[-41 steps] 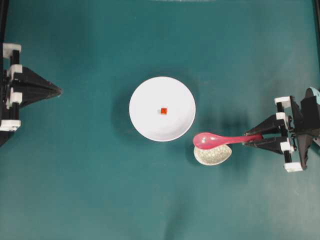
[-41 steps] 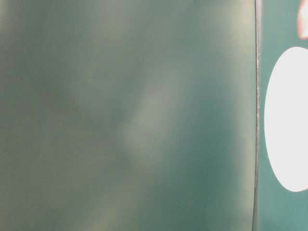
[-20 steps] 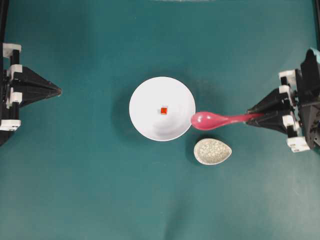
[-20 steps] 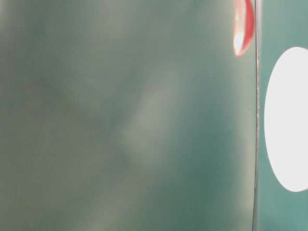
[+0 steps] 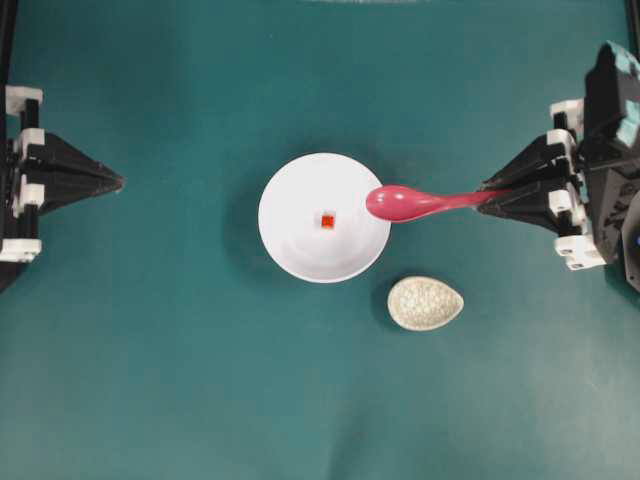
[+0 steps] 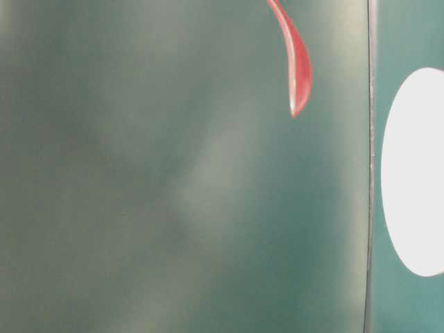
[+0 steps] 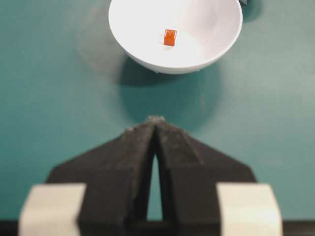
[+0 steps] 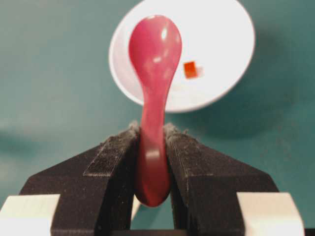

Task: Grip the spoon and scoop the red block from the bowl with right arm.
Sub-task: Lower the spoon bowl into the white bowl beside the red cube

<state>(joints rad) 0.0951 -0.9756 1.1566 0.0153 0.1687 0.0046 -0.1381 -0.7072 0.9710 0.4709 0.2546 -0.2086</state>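
Note:
My right gripper (image 5: 488,197) (image 8: 151,129) is shut on the handle of the pink-red spoon (image 5: 410,203) (image 8: 153,83). The spoon is held off the table, and its scoop reaches over the right rim of the white bowl (image 5: 290,245) (image 8: 221,29). The tiny red block (image 5: 327,221) (image 8: 190,69) (image 7: 170,37) lies near the bowl's middle, left of the scoop and apart from it. In the table-level view the spoon (image 6: 295,59) shows as a red curved strip hanging from the top. My left gripper (image 5: 118,183) (image 7: 155,119) rests shut and empty at the far left, pointing at the bowl (image 7: 147,54).
A small speckled cream teardrop dish (image 5: 426,303) sits on the green table below and right of the bowl, under no gripper now. The table-level view is mostly blurred green, with the bowl (image 6: 413,173) as a white oval at its right edge.
My right gripper has carried the spoon away from the speckled dish, up the overhead view and leftward, so the scoop now overlaps the bowl's right rim. The left arm has not moved.

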